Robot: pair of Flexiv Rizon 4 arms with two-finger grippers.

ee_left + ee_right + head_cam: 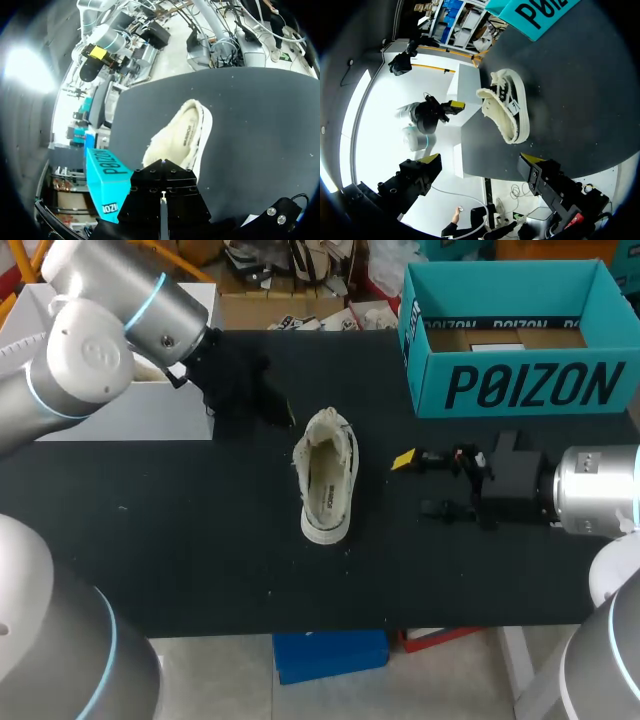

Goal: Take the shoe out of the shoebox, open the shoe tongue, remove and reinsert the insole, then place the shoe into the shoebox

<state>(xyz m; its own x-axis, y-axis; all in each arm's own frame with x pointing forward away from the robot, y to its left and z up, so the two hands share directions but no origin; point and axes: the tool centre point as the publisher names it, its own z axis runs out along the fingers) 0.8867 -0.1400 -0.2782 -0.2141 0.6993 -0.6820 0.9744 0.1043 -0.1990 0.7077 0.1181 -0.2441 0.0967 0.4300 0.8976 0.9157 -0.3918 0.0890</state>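
While the shoe (325, 475) rests sole-down on the table (200, 540), outside the shoebox (520, 385), the right gripper (415, 483) gapes wide and empty beside the shoe; the left gripper (250, 390), near the shoe's far side, is shut; a one-sided nudge may slide the shoe away.

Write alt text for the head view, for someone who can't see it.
A white shoe lies on a black table, outside the open teal shoebox at the far right. The right gripper hangs open beside it; the left gripper is farther back on its other side.
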